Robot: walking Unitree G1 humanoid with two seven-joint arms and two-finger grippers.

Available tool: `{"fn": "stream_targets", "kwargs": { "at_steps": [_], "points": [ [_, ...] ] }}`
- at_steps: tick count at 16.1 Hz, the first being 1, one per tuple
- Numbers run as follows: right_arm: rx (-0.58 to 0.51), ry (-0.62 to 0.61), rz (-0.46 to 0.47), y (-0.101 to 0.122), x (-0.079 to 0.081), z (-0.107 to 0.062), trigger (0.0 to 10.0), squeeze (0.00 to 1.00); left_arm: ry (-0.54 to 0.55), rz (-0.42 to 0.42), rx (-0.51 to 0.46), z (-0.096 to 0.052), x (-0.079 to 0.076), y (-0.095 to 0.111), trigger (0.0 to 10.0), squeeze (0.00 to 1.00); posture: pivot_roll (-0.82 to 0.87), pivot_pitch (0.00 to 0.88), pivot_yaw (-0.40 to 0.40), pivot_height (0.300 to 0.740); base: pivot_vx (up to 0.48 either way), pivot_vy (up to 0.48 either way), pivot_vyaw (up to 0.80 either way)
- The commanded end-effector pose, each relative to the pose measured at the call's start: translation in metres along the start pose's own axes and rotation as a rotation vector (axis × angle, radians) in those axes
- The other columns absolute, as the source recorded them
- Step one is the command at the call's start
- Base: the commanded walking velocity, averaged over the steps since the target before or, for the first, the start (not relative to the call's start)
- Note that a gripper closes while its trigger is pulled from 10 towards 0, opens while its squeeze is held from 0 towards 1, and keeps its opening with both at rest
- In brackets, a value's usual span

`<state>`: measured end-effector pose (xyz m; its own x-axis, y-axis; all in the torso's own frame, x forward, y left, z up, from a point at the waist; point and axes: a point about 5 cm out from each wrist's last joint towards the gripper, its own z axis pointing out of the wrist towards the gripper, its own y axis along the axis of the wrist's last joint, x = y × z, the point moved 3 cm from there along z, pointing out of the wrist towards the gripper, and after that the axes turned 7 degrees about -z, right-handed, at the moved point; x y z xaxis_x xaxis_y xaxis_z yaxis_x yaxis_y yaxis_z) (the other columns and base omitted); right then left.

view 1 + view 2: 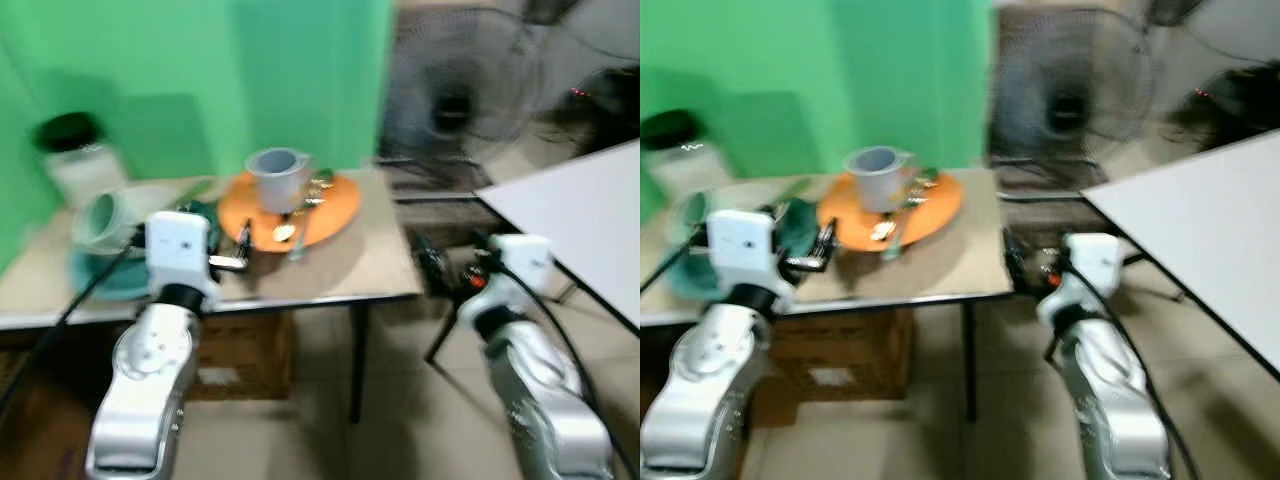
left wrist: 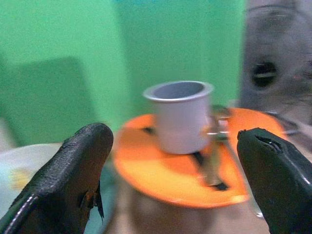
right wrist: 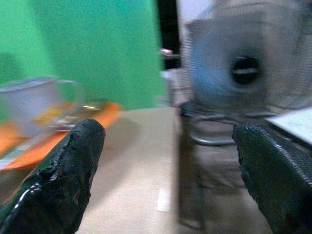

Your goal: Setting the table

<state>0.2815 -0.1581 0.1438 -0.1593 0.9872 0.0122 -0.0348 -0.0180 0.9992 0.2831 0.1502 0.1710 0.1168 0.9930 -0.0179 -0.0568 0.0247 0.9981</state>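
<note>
While head views blur, both arms raised at near edge. Left tool (image 1: 243,248) over counter (image 1: 370,262) front, fingers (image 2: 73,170) spread wide, released, nothing held. Right tool (image 1: 432,262) at 3 o'clock off counter corner, fingers (image 3: 68,170) likewise parted, empty. Beyond left tool: orange plate (image 1: 335,205), grey cup (image 1: 277,177) standing on it, cutlery (image 1: 288,230) beside cup. Teal bowl (image 1: 110,275) at 9 o'clock. Jar with black lid (image 1: 75,150) far left. Fan (image 1: 460,95) at 1 o'clock.

glossy orange plate (image 1: 330,210), matt grey plastic cup (image 1: 277,176).
</note>
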Motion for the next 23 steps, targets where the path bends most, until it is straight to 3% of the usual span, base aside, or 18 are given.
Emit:
{"fn": "stream_targets", "kwargs": {
  "at_steps": [1, 5, 7, 9, 11, 15, 19, 20, 23],
  "points": [
    [-0.029, 0.008, -0.004, 0.007, 0.003, 0.002, 10.0, 0.0, 0.006, 0.007, 0.017, -0.003, 0.004, -0.006, 10.0, 0.0, -0.05, 0.012, 0.053, 0.74, 0.326, 0.0, 0.0],
    [-0.042, 0.065, -0.017, 0.012, 0.013, 0.007, 10.0, 0.0, 0.01, 0.023, 0.0, -0.005, 0.004, 0.0, 10.0, 0.0, -0.04, 0.017, 0.035, 0.74, 0.316, 0.0, 0.0],
    [-0.022, 0.089, -0.121, 0.008, 0.015, 0.008, 10.0, 0.0, 0.008, 0.034, -0.012, -0.007, 0.004, 0.003, 10.0, 0.0, -0.04, 0.019, 0.027, 0.74, 0.302, 0.0, 0.4],
    [-0.043, 0.038, -0.012, 0.011, 0.009, 0.009, 10.0, 0.0, 0.009, 0.041, -0.017, -0.007, 0.004, 0.005, 10.0, 0.0, -0.03, 0.019, 0.024, 0.74, 0.3, 0.0, 0.8],
    [-0.048, -0.001, 0.008, 0.014, 0.0, 0.011, 10.0, 0.0, 0.001, 0.047, -0.03, -0.007, 0.003, 0.01, 10.0, 0.0, -0.03, 0.019, 0.025, 0.74, 0.292, 0.0, 0.0],
    [-0.078, -0.038, 0.019, 0.02, -0.009, 0.01, 10.0, 0.0, -0.027, 0.059, -0.033, -0.005, 0.0, 0.011, 10.0, 0.0, -0.04, 0.008, 0.04, 0.74, 0.202, 0.0, 0.0],
    [-0.1, 0.003, -0.011, 0.027, -0.01, 0.015, 10.0, 0.0, -0.072, 0.081, -0.046, -0.004, -0.004, 0.014, 10.0, 0.0, -0.04, 0.0, 0.042, 0.74, 0.0, 0.0, 0.0],
    [-0.119, 0.054, -0.025, 0.032, -0.008, 0.021, 10.0, 1.0, -0.1, 0.082, -0.046, -0.004, -0.007, 0.014, 10.0, 0.0, -0.04, 0.0, 0.04, 0.74, 0.0, 0.0, 0.0],
    [-0.156, 0.324, -0.112, 0.052, 0.009, 0.041, 10.0, 1.0, -0.15, 0.144, -0.018, -0.004, -0.003, 0.012, 10.0, 0.0, -0.03, 0.004, 0.033, 0.74, 0.0, 0.0, 0.0]
  ]
}}
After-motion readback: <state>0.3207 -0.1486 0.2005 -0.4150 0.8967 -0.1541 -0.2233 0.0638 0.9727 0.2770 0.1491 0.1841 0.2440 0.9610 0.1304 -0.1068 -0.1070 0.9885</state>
